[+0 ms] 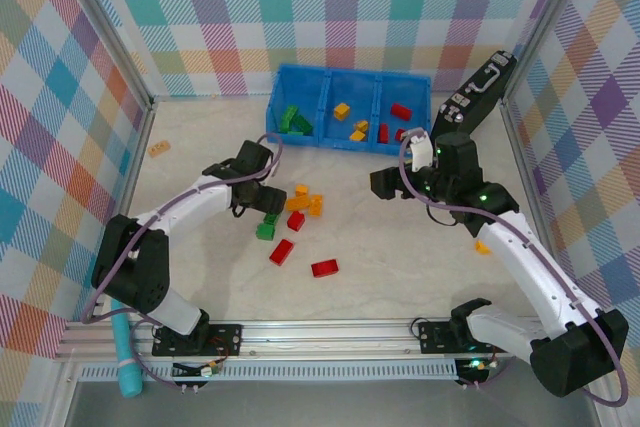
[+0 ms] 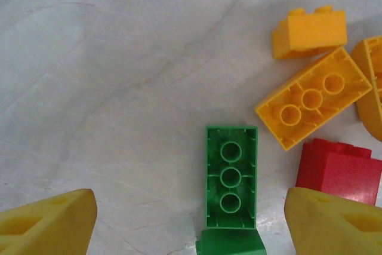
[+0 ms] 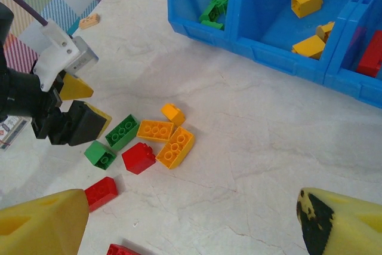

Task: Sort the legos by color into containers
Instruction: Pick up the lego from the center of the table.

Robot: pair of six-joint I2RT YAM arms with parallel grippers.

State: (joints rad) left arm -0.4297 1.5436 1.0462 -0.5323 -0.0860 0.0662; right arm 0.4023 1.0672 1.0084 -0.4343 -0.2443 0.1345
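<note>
Left gripper (image 2: 190, 213) released, jaws wide, with a green lego (image 2: 231, 177) lying between them and touching neither finger; orange legos (image 2: 313, 97) and a red lego (image 2: 338, 168) sit just ahead-right of it. Right gripper (image 3: 191, 222) also spread wide, holding nothing; blue tray (image 3: 268, 52) ahead of it, loose pile (image 3: 158, 138) ahead-left

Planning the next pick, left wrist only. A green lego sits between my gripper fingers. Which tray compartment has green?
Observer: The left compartment of the blue tray; green legos lie in it.
Operator: Reds outside my frame?
Observer: Two, on the near side of the pile: a red lego and another.
Operator: Right gripper in the way?
Observer: No, the right gripper is open, off to the pile's right.
</note>
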